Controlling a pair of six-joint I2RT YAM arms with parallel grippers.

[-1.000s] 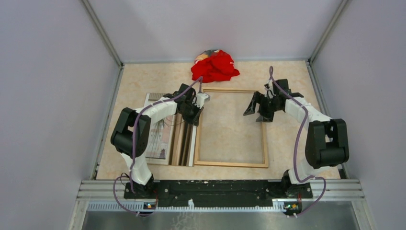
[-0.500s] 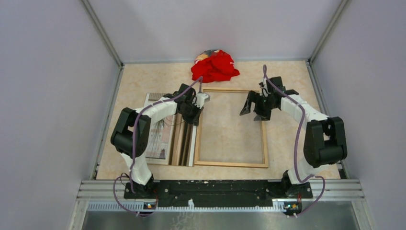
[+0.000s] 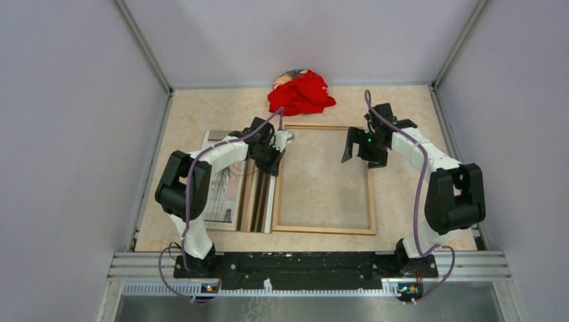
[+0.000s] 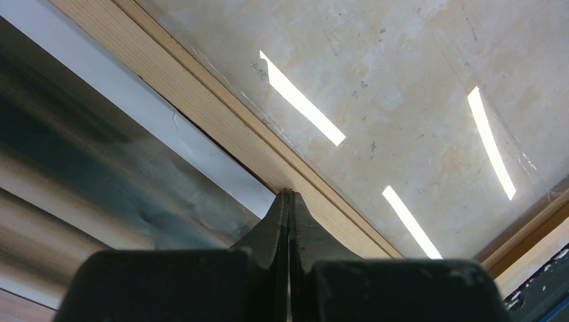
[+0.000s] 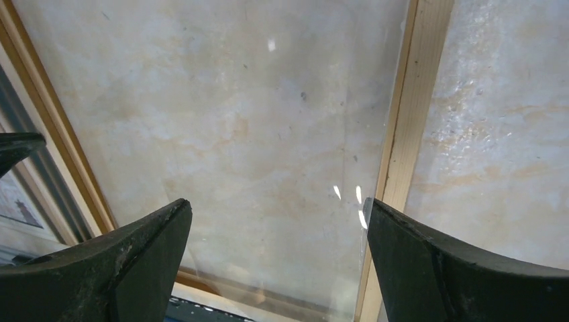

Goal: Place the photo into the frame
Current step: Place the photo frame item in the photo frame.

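Here, left end effector (image 4: 288,196) at frame (image 4: 216,111) edge

Crumpled red cloth (image 3: 301,94), far side

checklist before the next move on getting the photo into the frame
1. Thin light-brown wooden frame lying flat, opening facing up: ok.
2. Window-and-plant photo print inside the frame: not ok, it lies to the frame's left.
3. Right gripper open and holding nothing: ok.
4. Left gripper gripping the photo: cannot tell; fingers shut at the frame's left strip.
5. Red crumpled cloth clear of the frame: ok, beyond its far edge.
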